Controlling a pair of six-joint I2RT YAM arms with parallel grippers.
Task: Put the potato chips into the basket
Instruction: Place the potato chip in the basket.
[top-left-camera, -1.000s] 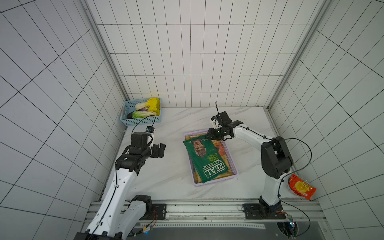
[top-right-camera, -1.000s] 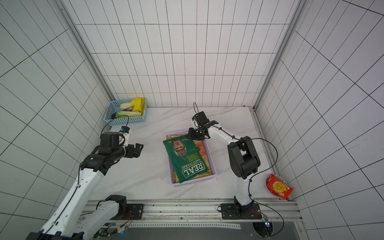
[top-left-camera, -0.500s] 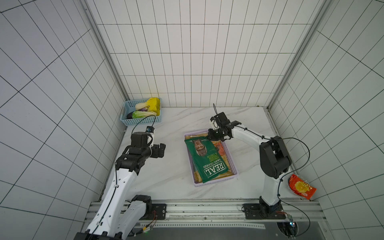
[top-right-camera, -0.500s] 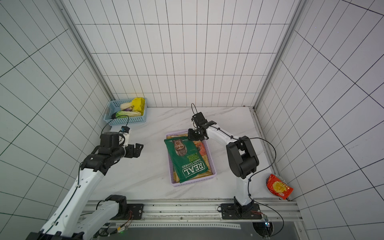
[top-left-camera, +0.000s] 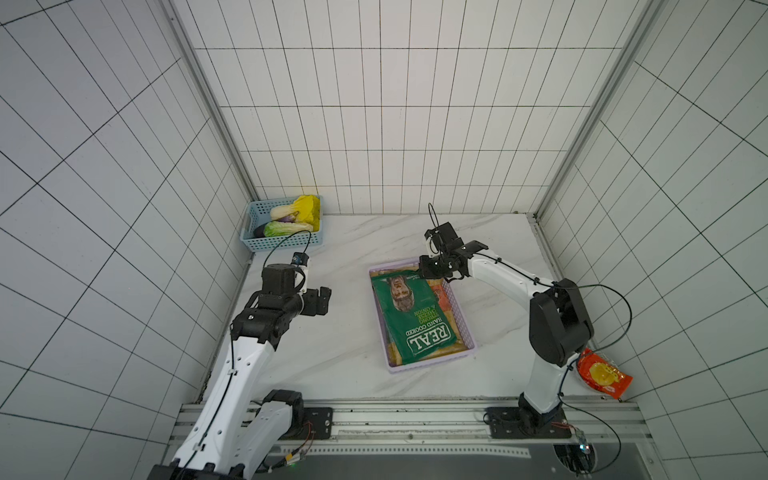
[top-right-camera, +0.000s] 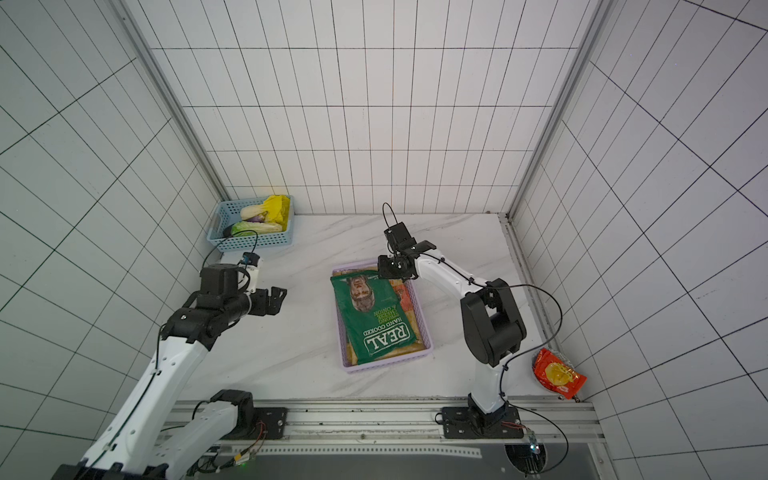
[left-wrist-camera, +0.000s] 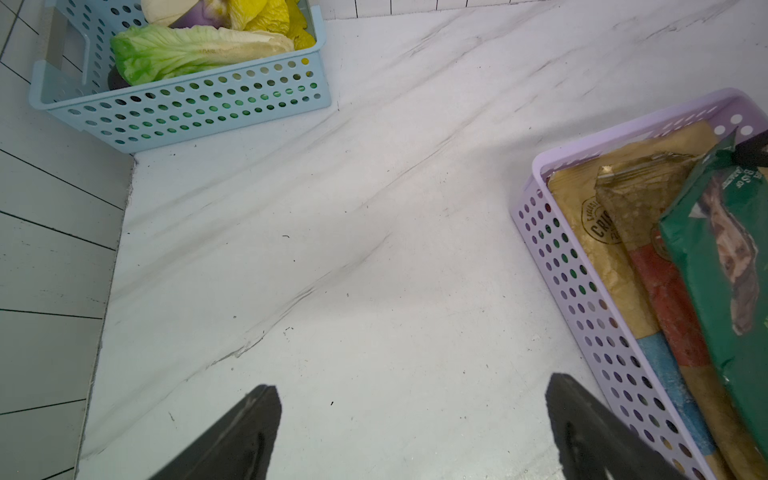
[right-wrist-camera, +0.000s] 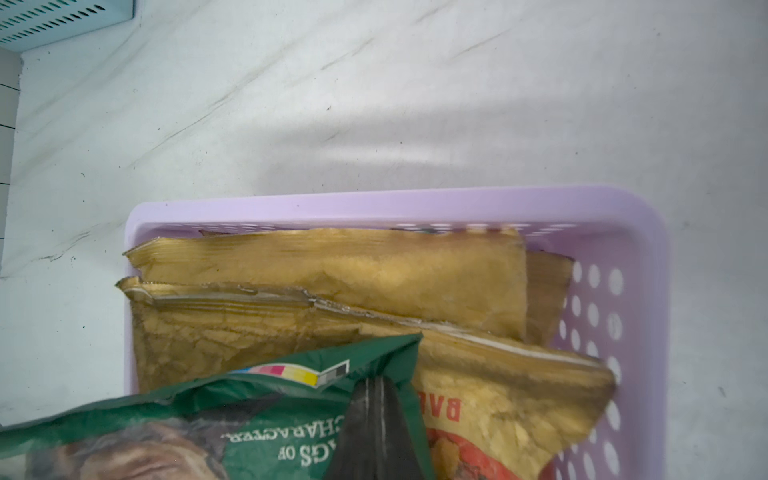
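My right gripper (top-left-camera: 424, 272) is clamped on the far end of the REAL bag (top-left-camera: 415, 320). The bag lies on top of the tan bags (right-wrist-camera: 332, 270) inside the basket (top-left-camera: 428, 363), which sits in the middle of the desk (top-left-camera: 332, 353). My left gripper (left-wrist-camera: 411, 388) hangs wide open over the desk toward its left edge, holding nothing. The blue basket (top-left-camera: 282, 243) sits in the far left corner.
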